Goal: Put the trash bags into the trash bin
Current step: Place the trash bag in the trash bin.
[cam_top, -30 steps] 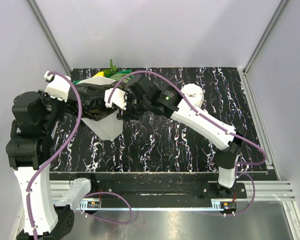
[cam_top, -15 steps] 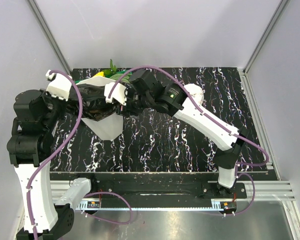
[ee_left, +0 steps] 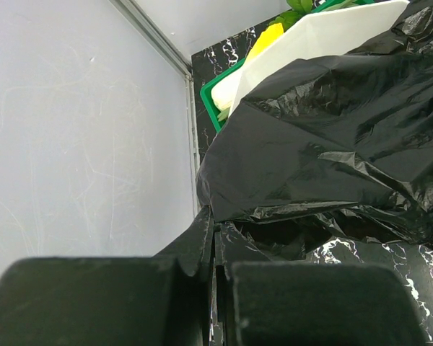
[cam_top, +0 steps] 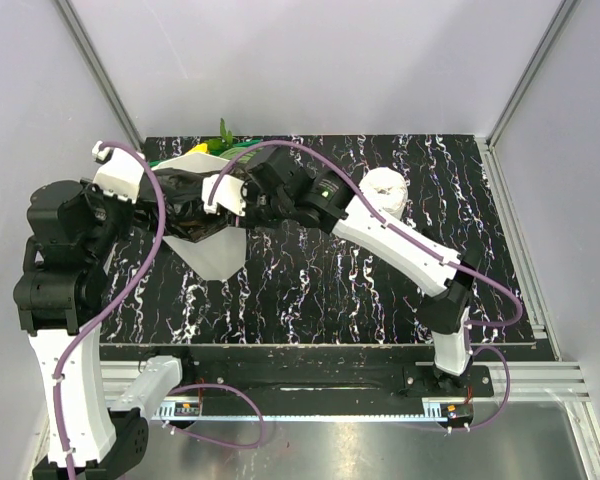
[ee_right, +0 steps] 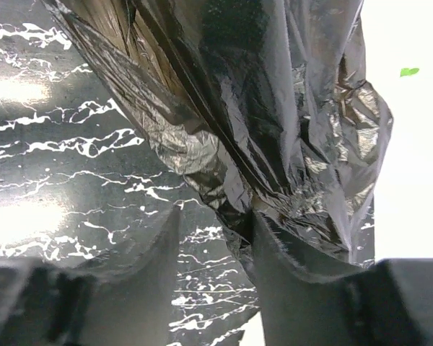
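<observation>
The black glossy trash bag (cam_top: 185, 195) lies crumpled over the mouth of the white trash bin (cam_top: 215, 255) at the back left. My left gripper (cam_top: 120, 201) is shut on the bag's left edge; in the left wrist view a pinched fold of film rises from the left gripper (ee_left: 215, 238) toward the draped bag (ee_left: 332, 144) and the bin rim (ee_left: 325, 32). My right gripper (cam_top: 220, 210) is at the bag's right side. In the right wrist view the right gripper (ee_right: 215, 223) stands partly open, and the hanging bag (ee_right: 260, 108) touches its right finger (ee_right: 289, 259).
A green basket (cam_top: 230, 148) of toy vegetables stands behind the bin, against the back left corner, also visible in the left wrist view as the basket (ee_left: 213, 101). A white plastic roll (cam_top: 385, 187) sits just behind the right arm's forearm. The enclosure's left wall is close to the left arm.
The right gripper has barely moved, and its jaws have narrowed beside the bag's edge. The left gripper has kept its hold and place.
</observation>
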